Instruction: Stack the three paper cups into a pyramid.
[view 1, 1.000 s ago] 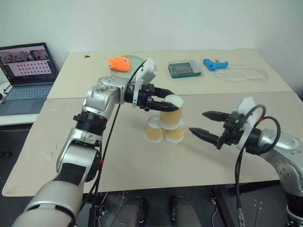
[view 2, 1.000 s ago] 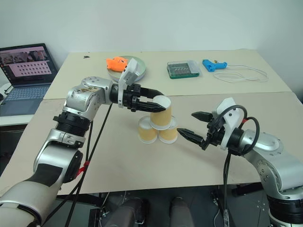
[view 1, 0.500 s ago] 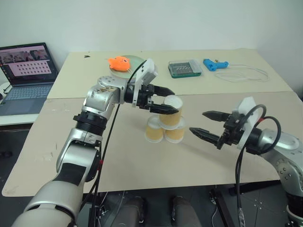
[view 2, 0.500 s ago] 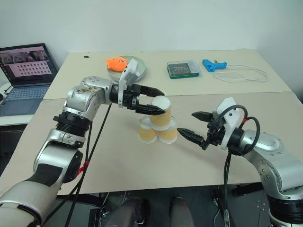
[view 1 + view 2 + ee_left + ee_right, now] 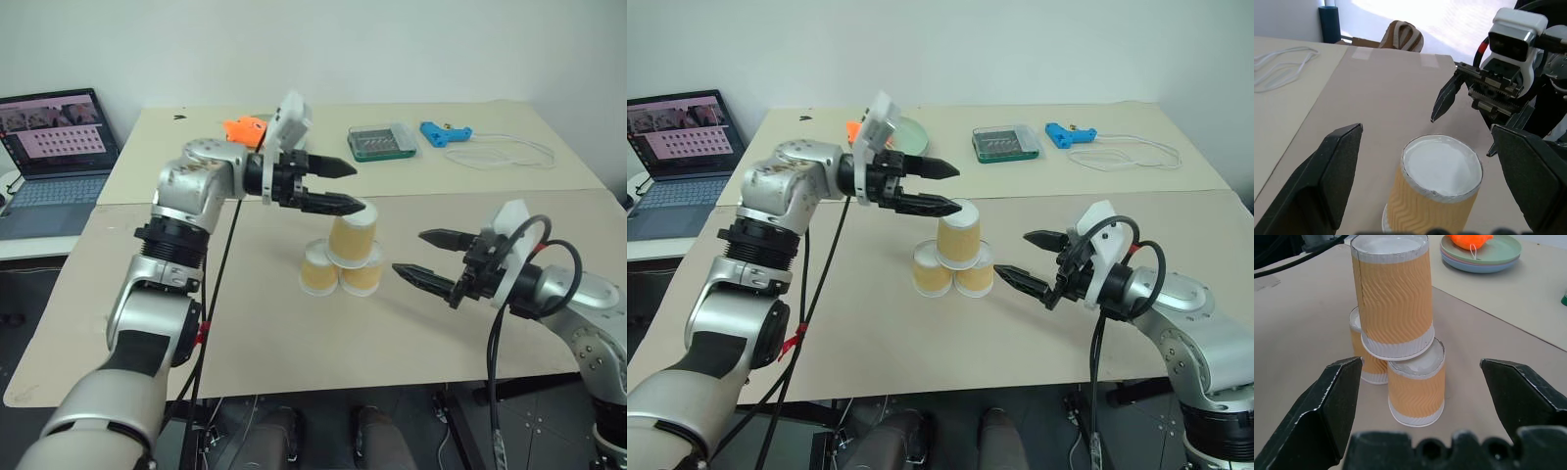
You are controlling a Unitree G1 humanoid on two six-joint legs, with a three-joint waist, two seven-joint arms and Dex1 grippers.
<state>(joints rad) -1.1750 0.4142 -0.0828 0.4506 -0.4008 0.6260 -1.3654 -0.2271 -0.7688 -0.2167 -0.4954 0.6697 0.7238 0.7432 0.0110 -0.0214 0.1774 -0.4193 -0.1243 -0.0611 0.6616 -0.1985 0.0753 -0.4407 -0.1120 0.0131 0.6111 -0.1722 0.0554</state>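
Cups: you have three of them, all upside down and built into a pyramid near the middle of the front desk (image 5: 245, 333). Two sit side by side on the desk, touching: the left base cup (image 5: 317, 267) and the right base cup (image 5: 362, 271). The top cup (image 5: 353, 235) stands upright across their two bases, white base facing up. Your left pincer (image 5: 343, 186) hangs just above and to the left of the top cup, pointing across toward the robot's right, with its two black fingers spread wide and nothing between them; in the left wrist view the top cup (image 5: 1436, 192) sits below the gap between the fingers, clear of both. Your right pincer (image 5: 423, 257) is level with the base cups, just to their right and apart from them, aimed at the stack; its two fingers are also spread wide and empty, and in the right wrist view the pyramid stands framed between them, untouched. On the far desk you can count one green plate (image 5: 912, 130) with one orange toy (image 5: 243, 128) on it, partly hidden by the left arm, one clear green-tinted box (image 5: 383, 142), one blue tool (image 5: 446, 133) and one loop of white cord (image 5: 505, 154). One open laptop (image 5: 54, 147) sits off to the far left on a separate surface.
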